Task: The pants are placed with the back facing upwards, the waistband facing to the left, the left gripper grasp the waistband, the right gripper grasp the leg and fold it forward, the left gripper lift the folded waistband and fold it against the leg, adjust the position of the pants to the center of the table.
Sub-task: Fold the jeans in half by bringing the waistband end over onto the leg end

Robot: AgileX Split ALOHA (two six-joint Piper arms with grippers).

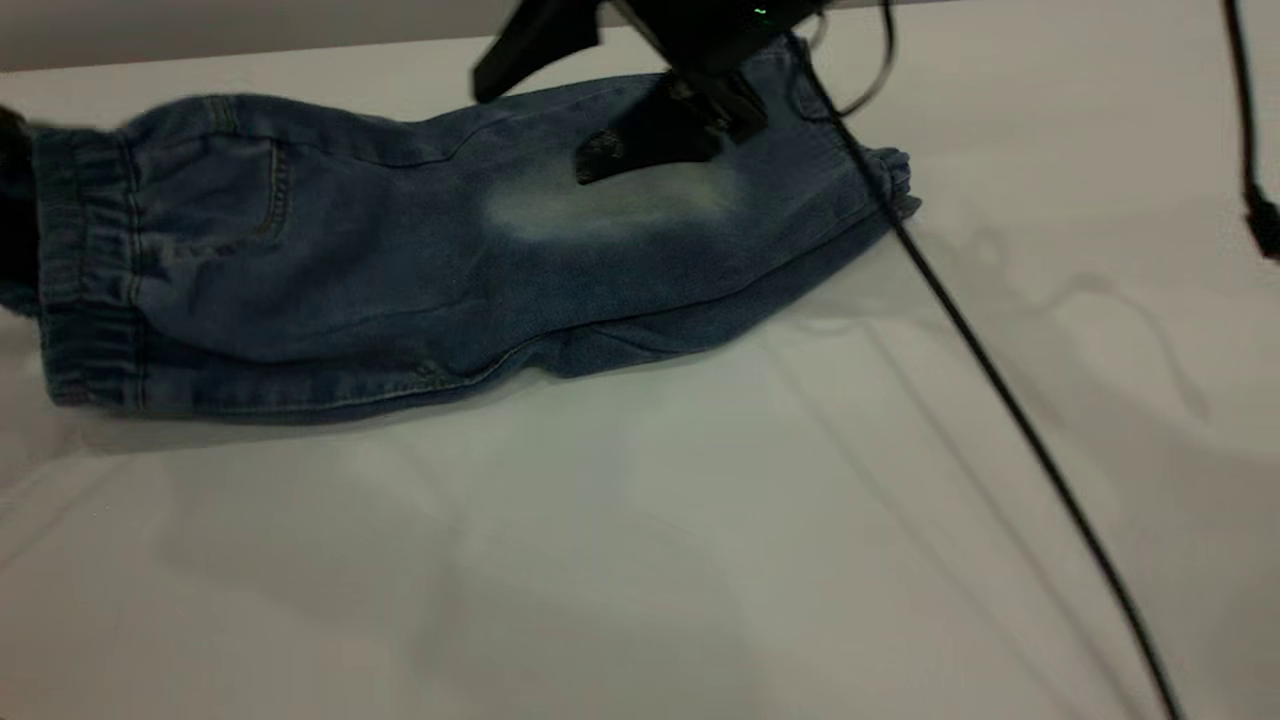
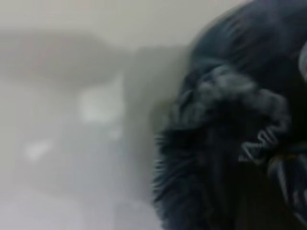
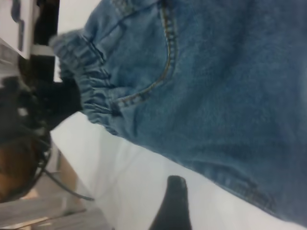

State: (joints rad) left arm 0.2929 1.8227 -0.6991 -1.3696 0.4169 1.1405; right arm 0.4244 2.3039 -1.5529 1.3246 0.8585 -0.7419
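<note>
Lit softly and evenly from overhead, dim rather than bright. Across the surface in front of the pants, only faint, wide-edged shadows and a pale sheen. Along the near edge of the pants, a thin darker shadow band. Right of the pants, pale doubled shadows beside the black cable. Above the pants, the right gripper almost a black silhouette, detail lost.

From the left wrist, heavily smeared and out of focus: waistband reduced to soft dark folds, grey haze with pale blotches beside it.

From the right wrist, brighter; denim stitching fairly crisp, one of the fingers near the pants' edge soft-edged.
</note>
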